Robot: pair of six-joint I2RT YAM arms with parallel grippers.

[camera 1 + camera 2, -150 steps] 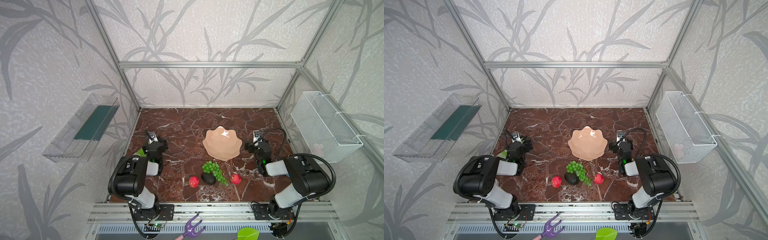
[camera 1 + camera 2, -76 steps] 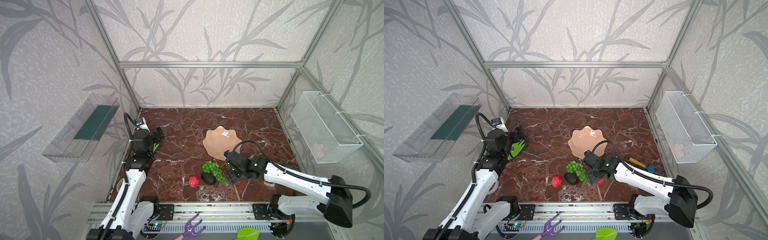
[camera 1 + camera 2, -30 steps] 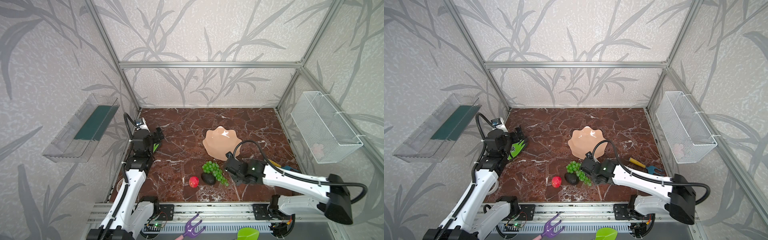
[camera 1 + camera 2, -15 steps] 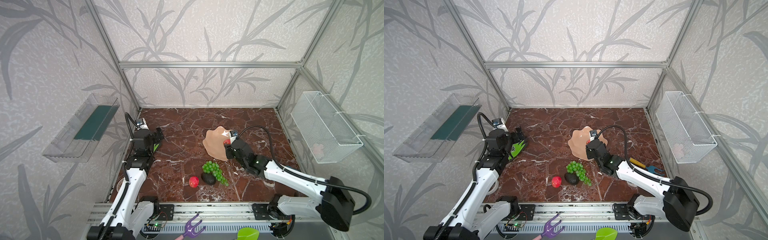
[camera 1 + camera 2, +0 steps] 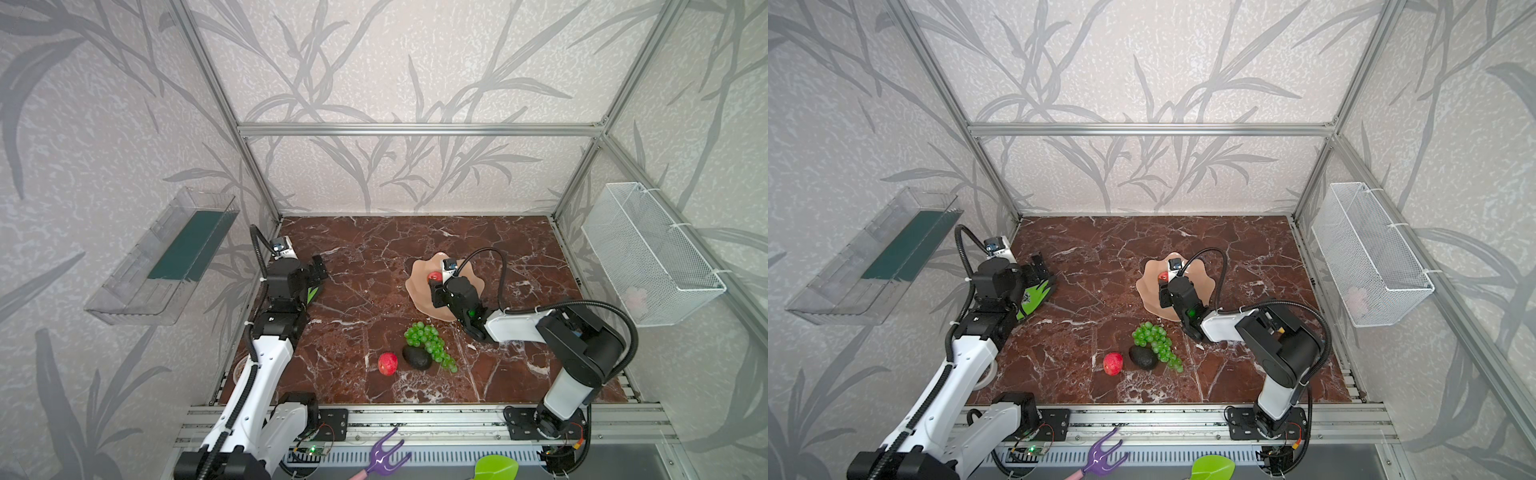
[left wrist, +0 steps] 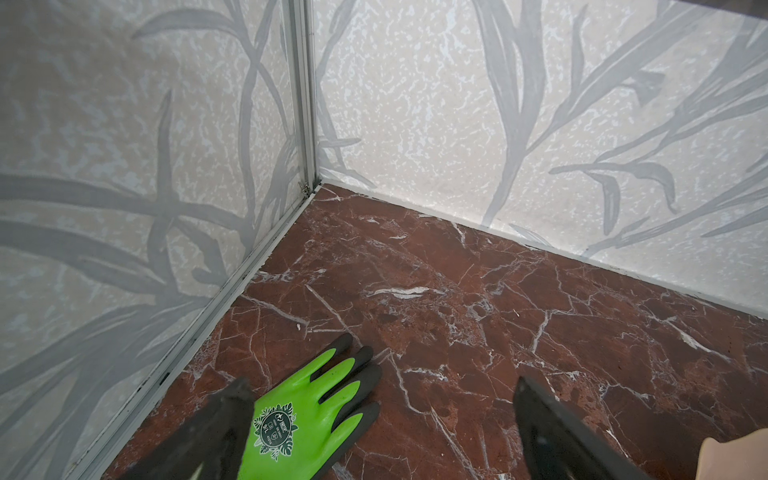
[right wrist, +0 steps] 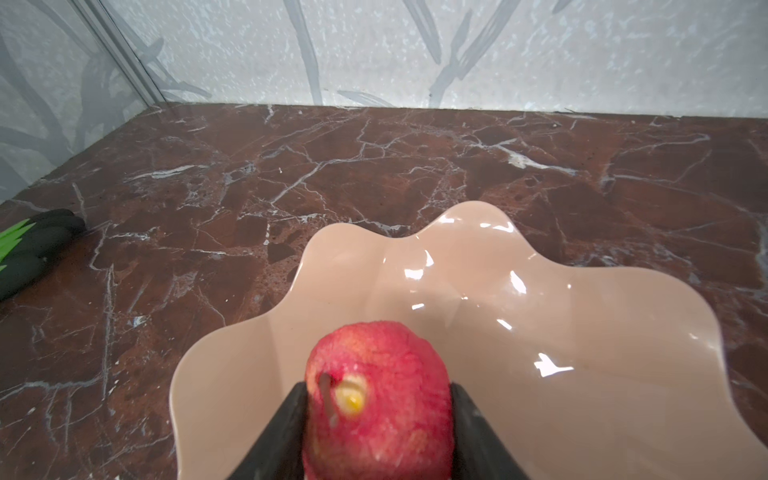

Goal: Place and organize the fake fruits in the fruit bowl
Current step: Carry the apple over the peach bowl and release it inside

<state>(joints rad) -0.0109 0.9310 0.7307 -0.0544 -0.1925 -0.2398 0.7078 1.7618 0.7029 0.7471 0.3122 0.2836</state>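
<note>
Right gripper (image 7: 379, 415) pinches red apple (image 7: 376, 365) by its sides just above the glossy peach fruit bowl (image 7: 602, 316); apple judged light, firm, likely to roll on release; left gripper (image 6: 380, 390) spread, empty.

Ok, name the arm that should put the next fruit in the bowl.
Right. The right pincer grips an apple over the bowl, so it likely need only let go. The left pincer hangs open by the glove, well away.
</note>
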